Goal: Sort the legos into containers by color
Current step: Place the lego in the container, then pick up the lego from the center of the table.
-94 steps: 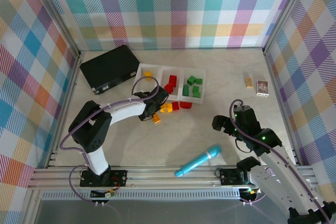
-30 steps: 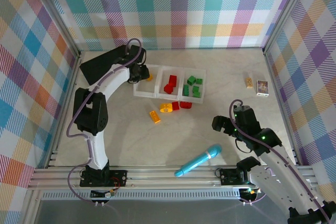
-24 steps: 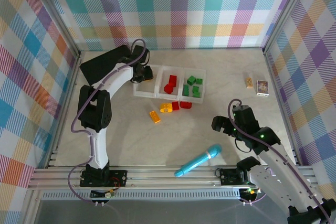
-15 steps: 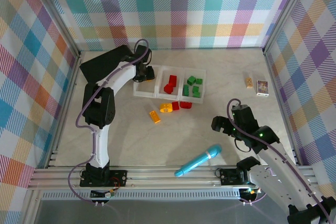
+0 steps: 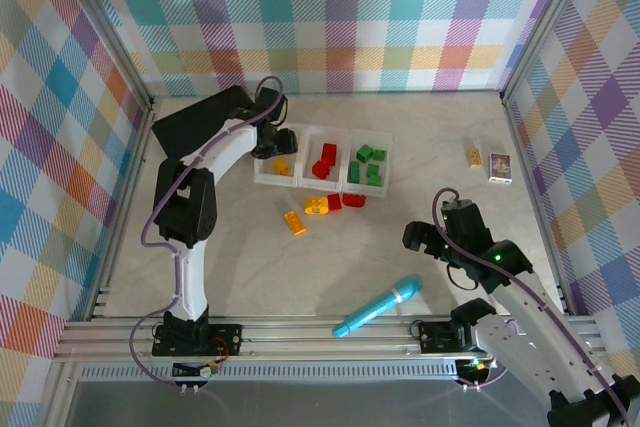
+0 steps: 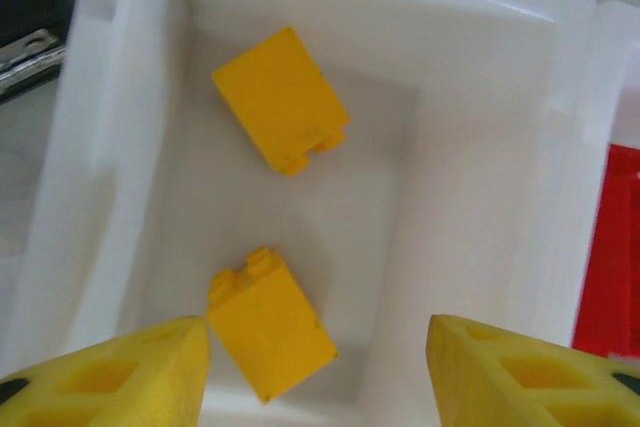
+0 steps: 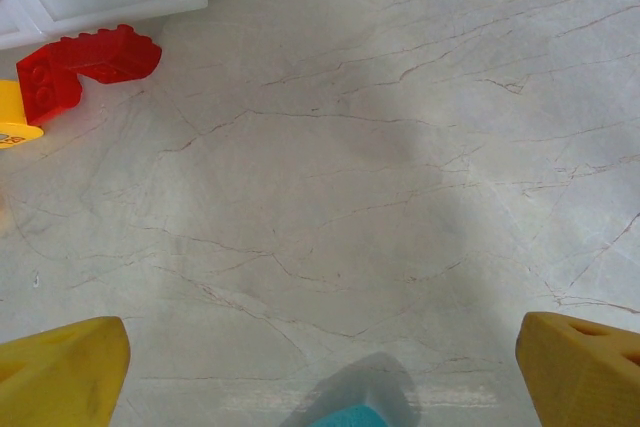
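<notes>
Your left pincer (image 6: 316,372) hangs with its fingers apart over the left compartment of the white tray (image 6: 480,197), gripping nothing. Under it two yellow legos lie on that compartment's floor, one (image 6: 282,97) higher in the wrist view and the other (image 6: 268,325) just beside the left fingertip (image 6: 120,377).

From above, you see the left pincer (image 5: 272,140) at the left end of the tray (image 5: 320,186). Red legos (image 5: 325,159) sit in the middle compartment and green legos (image 5: 366,164) in the right one. On the bench (image 5: 250,267) just in front of the tray lie a row of loose bricks (image 5: 335,202), yellow and red, and a lone yellow brick (image 5: 294,222) to their left.

Your right pincer (image 5: 418,238) is spread and empty over bare bench, well apart from the tray. A blue stick (image 5: 378,307) lies near it. A black case (image 5: 195,132) sits beside the tray's left end.
</notes>
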Controlling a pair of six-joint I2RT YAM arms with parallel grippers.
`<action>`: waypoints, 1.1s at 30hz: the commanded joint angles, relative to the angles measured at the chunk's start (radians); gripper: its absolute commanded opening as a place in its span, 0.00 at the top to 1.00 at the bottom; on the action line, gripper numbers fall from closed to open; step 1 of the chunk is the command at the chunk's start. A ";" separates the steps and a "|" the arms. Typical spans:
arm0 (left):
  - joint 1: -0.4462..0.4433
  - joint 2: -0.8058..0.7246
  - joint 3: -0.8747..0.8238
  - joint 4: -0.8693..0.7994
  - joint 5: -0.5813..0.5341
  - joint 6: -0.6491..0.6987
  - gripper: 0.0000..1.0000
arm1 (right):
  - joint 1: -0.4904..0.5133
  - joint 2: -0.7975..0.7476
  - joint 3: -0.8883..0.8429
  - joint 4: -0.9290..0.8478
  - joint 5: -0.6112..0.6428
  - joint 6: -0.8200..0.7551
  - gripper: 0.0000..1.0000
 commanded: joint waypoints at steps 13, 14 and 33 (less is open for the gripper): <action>-0.216 -0.525 -0.523 0.043 -0.164 -0.231 0.13 | -0.004 0.018 0.020 -0.014 -0.009 0.020 0.01; -0.233 -0.536 -0.547 0.031 -0.170 -0.266 0.00 | -0.004 0.019 0.018 -0.011 -0.012 0.022 0.01; -0.479 -0.396 -0.646 -0.080 -0.417 -0.759 0.00 | -0.004 0.006 -0.009 -0.005 -0.045 0.029 0.01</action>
